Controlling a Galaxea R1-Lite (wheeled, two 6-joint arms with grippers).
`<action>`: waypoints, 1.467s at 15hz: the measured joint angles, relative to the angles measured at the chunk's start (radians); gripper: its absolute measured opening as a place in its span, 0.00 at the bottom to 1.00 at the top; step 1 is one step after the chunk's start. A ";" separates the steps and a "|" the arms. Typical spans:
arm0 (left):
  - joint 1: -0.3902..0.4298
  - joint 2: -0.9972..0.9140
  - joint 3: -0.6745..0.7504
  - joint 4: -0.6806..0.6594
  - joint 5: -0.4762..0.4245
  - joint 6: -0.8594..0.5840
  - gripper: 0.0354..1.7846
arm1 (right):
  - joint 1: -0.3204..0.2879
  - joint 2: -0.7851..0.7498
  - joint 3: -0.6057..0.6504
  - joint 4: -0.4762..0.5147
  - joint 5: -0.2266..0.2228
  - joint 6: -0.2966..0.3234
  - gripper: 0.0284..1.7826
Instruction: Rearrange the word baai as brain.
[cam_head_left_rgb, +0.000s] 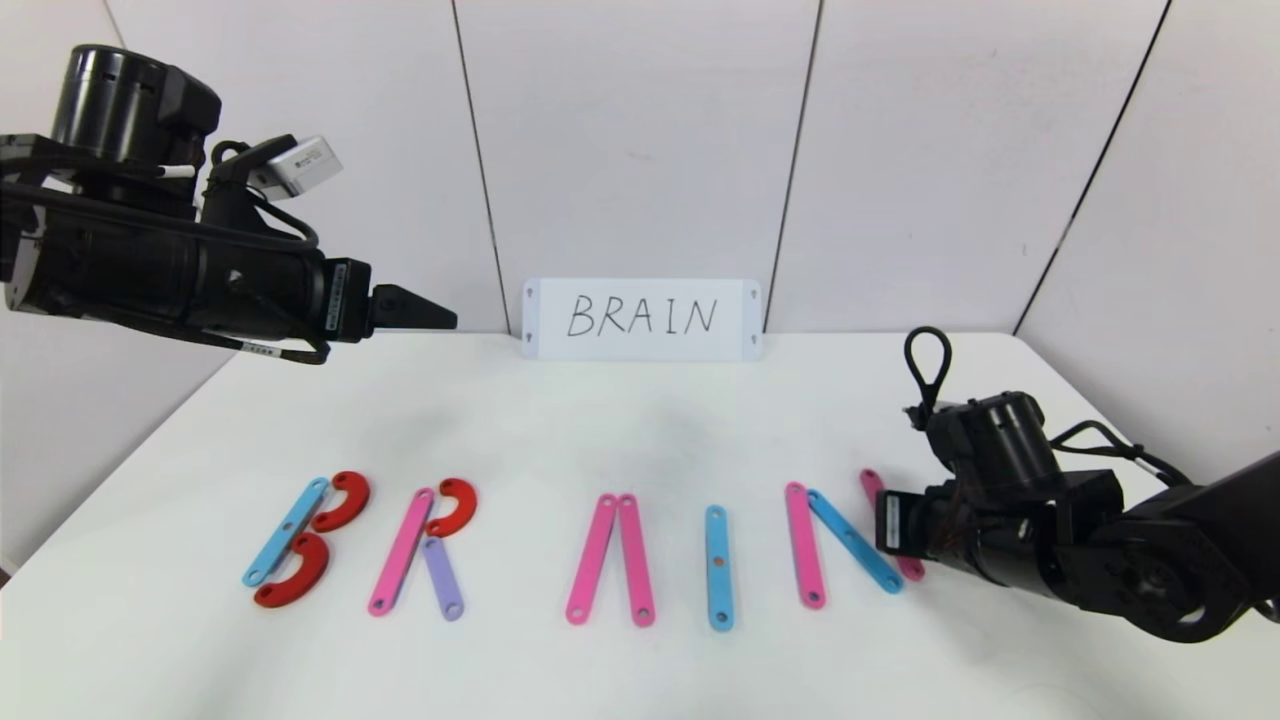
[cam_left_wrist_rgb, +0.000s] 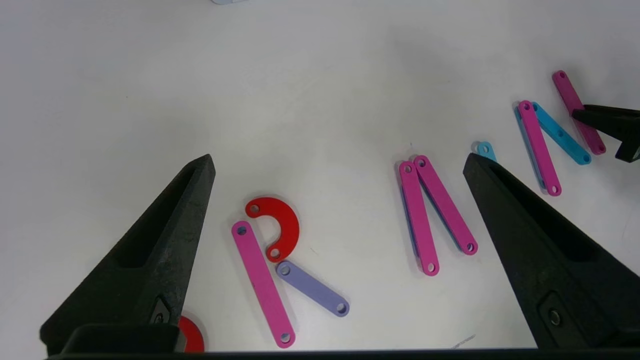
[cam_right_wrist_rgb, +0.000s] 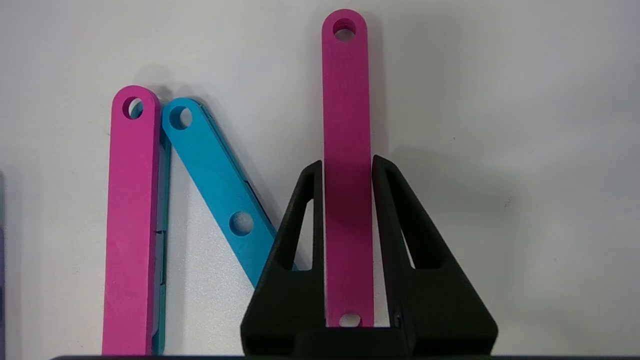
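Five plastic letters lie in a row on the white table: B (cam_head_left_rgb: 300, 540), R (cam_head_left_rgb: 420, 550), A (cam_head_left_rgb: 610, 560), I (cam_head_left_rgb: 718, 567) and N (cam_head_left_rgb: 830, 545). The N has a pink upright (cam_right_wrist_rgb: 131, 225), a blue diagonal (cam_right_wrist_rgb: 210, 160) and a second pink strip (cam_right_wrist_rgb: 345, 90) as its outer stroke. My right gripper (cam_right_wrist_rgb: 347, 165) is low over the table and straddles that outer pink strip (cam_head_left_rgb: 870, 485). Its jaws stand barely open, with thin slivers of table showing beside the strip. My left gripper (cam_head_left_rgb: 440, 320) hangs wide open and empty, high above the table's far left (cam_left_wrist_rgb: 339, 160).
A white card (cam_head_left_rgb: 641, 318) with handwritten BRAIN leans against the back wall. Grey wall panels close off the back and both sides. The right forearm (cam_head_left_rgb: 1100, 550) lies across the table's right side.
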 joint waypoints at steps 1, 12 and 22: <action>-0.001 0.000 0.000 0.000 0.000 0.000 0.97 | 0.000 0.001 0.002 0.000 0.000 0.000 0.25; -0.006 -0.005 0.002 0.001 0.000 0.000 0.97 | -0.004 -0.025 -0.011 0.003 -0.002 -0.010 0.97; -0.006 -0.012 0.002 -0.001 0.001 0.000 0.97 | -0.055 -0.133 -0.148 0.153 0.153 -0.200 0.97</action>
